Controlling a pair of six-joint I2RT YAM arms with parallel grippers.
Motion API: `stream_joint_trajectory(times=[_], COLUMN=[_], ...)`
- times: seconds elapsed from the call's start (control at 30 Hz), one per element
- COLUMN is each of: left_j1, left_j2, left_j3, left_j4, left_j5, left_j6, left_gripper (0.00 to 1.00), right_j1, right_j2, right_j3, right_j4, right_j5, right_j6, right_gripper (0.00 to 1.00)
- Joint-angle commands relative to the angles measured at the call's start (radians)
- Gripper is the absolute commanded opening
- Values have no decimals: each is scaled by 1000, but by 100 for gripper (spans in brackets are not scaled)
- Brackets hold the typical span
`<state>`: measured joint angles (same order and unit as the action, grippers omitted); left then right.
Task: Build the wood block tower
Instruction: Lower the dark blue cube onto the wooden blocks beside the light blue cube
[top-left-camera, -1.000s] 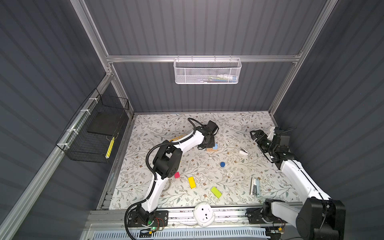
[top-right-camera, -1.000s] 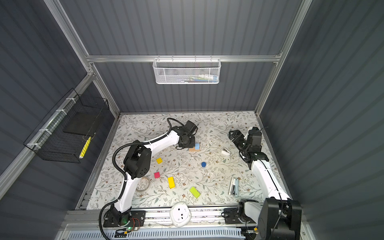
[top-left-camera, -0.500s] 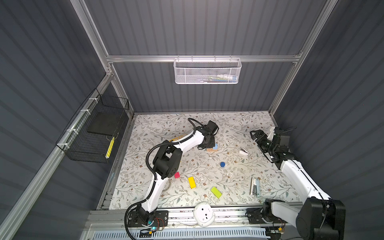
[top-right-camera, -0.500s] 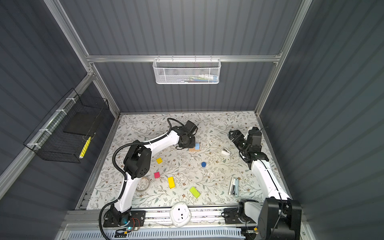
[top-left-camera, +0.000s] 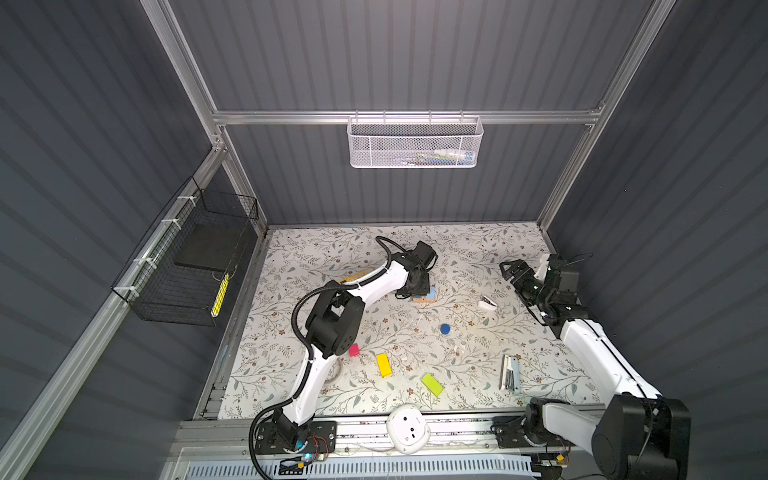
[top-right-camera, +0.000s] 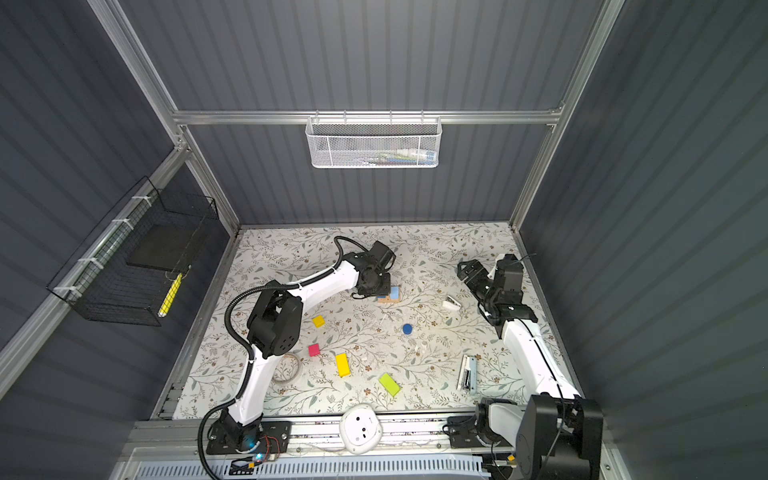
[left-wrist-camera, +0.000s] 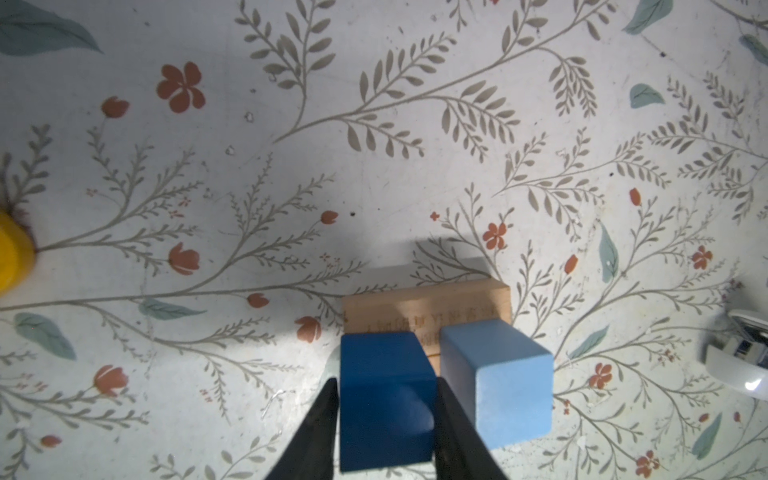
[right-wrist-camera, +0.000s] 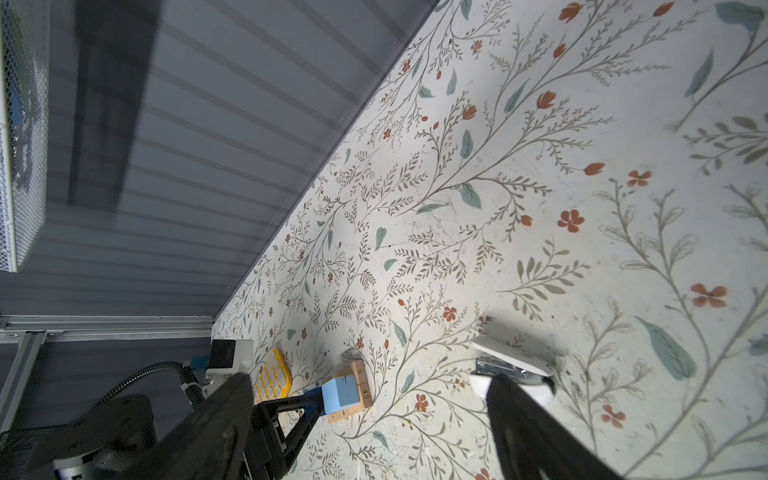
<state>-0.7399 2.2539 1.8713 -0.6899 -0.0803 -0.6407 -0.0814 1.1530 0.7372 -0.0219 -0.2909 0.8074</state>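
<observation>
Two tan bars (left-wrist-camera: 424, 307) lie side by side at mid-table, carrying a light-blue cube (left-wrist-camera: 498, 374) and a dark blue cube (left-wrist-camera: 386, 399). My left gripper (left-wrist-camera: 386, 382) straddles the blue cube, open just wider than it, with a sliver of gap along one finger. In both top views it hangs over this stack (top-left-camera: 422, 300) (top-right-camera: 388, 299). Loose on the mat lie a blue cylinder (top-left-camera: 445, 329), pink cube (top-right-camera: 314, 350), yellow cube (top-right-camera: 318, 321), yellow bar (top-left-camera: 383, 365) and lime bar (top-left-camera: 432, 384). My right gripper (top-left-camera: 509, 268) (right-wrist-camera: 368, 378) hovers open and empty at the right.
A yellow object (right-wrist-camera: 272, 374) lies behind the left arm. A white stapler (top-left-camera: 487, 303) sits right of the stack and a second stapler (top-left-camera: 510, 372) lies front right. A tape roll (top-right-camera: 286, 368) is by the left arm's base. Wire baskets hang on the walls.
The left jaws have spread slightly off the blue cube, which stays on the tan bars. Neither arm has otherwise moved.
</observation>
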Motion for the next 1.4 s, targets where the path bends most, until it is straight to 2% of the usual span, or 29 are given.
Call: stream_joint_trajectory(times=[0.0, 0.43, 0.9, 1.37], left_j1=[4, 4, 4, 5], left_j2=[14, -10, -30, -52], left_j3=[28, 14, 7, -1], left_j4=[0, 6, 12, 12], left_j5=[11, 20, 27, 16], left_j6=[-11, -15, -20, -23], left_gripper=[40, 37, 40, 38], right_j1=[5, 6, 5, 5], right_j2=[7, 10, 13, 15], right_j3=[26, 25, 24, 22], right_j4=[14, 14, 14, 18], right_j5=[-10, -11, -12, -14], right_j6=[-5, -5, -4, -1], right_gripper=[90, 90, 90, 89])
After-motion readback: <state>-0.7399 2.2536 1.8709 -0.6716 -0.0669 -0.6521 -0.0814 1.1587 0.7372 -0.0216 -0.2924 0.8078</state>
